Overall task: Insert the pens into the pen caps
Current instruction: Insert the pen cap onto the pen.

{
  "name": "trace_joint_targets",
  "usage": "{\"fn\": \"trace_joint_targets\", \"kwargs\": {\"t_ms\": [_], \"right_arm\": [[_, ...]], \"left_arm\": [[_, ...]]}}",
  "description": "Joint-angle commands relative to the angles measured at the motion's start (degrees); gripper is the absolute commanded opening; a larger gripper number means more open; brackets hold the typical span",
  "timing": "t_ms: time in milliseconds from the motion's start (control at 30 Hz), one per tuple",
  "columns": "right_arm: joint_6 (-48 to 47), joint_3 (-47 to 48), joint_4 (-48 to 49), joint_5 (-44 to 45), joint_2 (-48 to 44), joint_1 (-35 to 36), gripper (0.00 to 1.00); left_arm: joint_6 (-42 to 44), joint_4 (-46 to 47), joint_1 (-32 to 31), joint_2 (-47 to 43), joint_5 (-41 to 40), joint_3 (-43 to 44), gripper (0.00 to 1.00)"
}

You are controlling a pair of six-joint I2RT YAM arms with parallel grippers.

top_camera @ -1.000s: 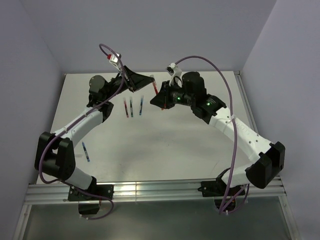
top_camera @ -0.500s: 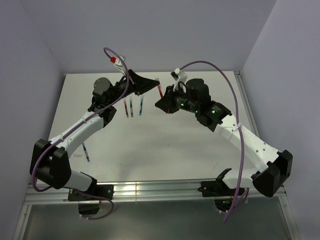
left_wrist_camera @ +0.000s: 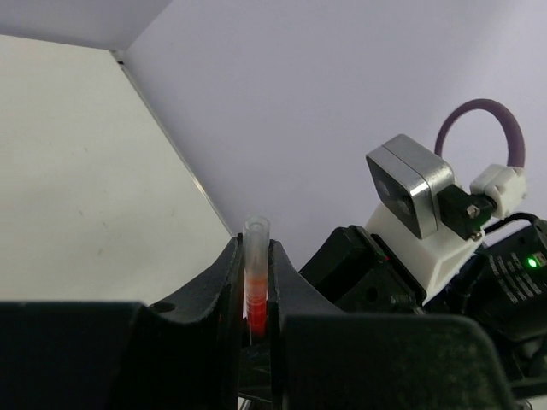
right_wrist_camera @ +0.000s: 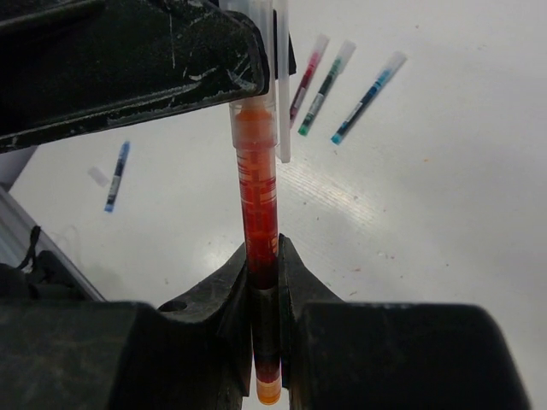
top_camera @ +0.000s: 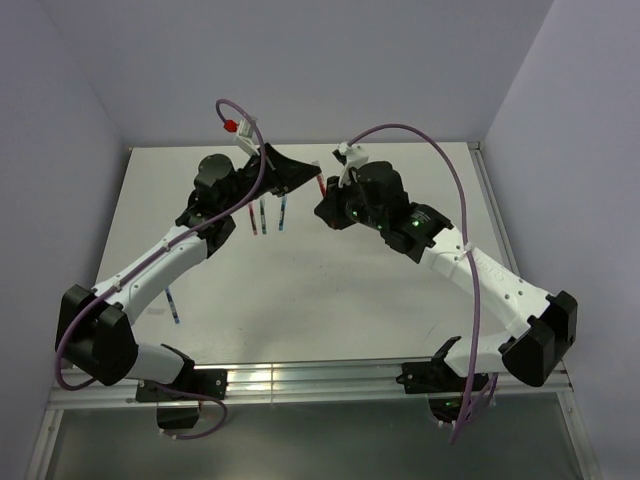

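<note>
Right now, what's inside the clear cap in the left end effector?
The end of the red pen shows orange-red through the clear cap; the cap's far end looks empty. The tip itself is hidden between the fingers of the left end effector.

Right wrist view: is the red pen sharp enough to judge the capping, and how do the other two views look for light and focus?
Right wrist: pen sharp, right fingers dark, a mild sheen on the table. Left wrist: cap clear, left fingers near black. Top: even light, soft shadows, loose pens tiny.
</note>
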Motion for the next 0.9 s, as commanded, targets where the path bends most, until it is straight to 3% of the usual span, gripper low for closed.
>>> {"fn": "trace_joint_targets", "kwargs": {"t_ms": [0,133,267,500,867], "right_arm": [[-1.21,6.52,11.36,13.58,2.18,-0.66,0.00],[-2.35,9.15,10.57,14.99,3.41,-0.74,0.00],[-2.97,10.12,11.35,9.13,3.41,-1.00,0.00],[-1.13,11.18,13.82,-5.12,3.06,-4.34,0.00],[3.26,9.95,20.57,-16.02,1.57,-8.65,0.00]], "left_arm": [[2.86,-12.05,-4.70,-2.93,8.95,0.74,0.00],[4.36,-14.87,-4.96,-3.54,7.80,0.83,0.00],[5.51,-13.56,-4.87,-4.86,9.19,-0.93,0.00],[1.83,-2.40,-3.03,-6.53,17.72,-5.41,0.00],[-2.83,12.97,-2.50,-6.18,26.69,-10.07,0.00]]}}
